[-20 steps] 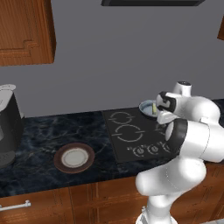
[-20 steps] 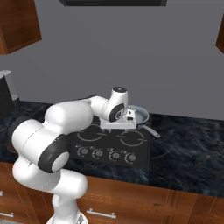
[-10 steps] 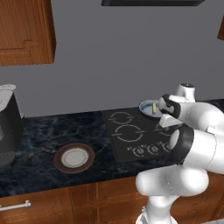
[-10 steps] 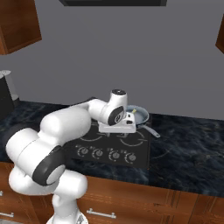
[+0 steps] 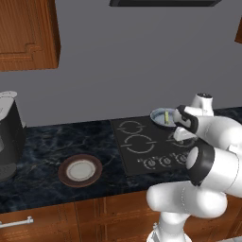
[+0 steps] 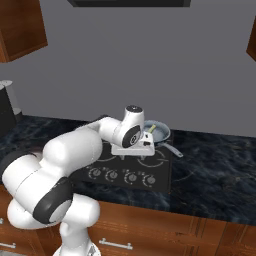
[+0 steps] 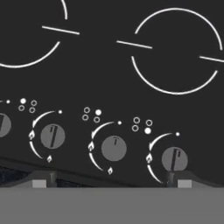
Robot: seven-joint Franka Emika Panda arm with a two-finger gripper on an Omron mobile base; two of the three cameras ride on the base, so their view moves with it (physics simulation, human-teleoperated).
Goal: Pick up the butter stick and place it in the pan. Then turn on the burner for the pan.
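the two dark fingertips (image 7: 40,178) stand wide apart at the bottom of the hand view, with nothing between them, so the gripper (image 7: 109,181) is fully open and holds nothing. just beyond the tips lies the black stovetop (image 7: 109,78), seen from close above: a row of round grey knobs (image 7: 113,148) runs across, each with a curved white scale and small flame marks beside it, and the right fingertip sits close beside the rightmost knob (image 7: 174,159). past the knobs are the thin white rings of two burners (image 7: 177,52). from the right base view, the gripper (image 6: 131,150) hangs low over the stovetop (image 6: 131,167), just in front of the pan (image 6: 156,132). the pan is small, round and grey-blue, set on a back burner with its handle pointing right. the butter stick (image 6: 150,129), a short pale-yellow bar, lies inside the pan, flat on its floor. from the left base view, the butter stick (image 5: 166,117) shows in the pan (image 5: 160,116) at the back of the stovetop (image 5: 142,144). well to the left on the dark marble counter (image 5: 42,146) sits a brown plate (image 5: 80,170) with a white centre.
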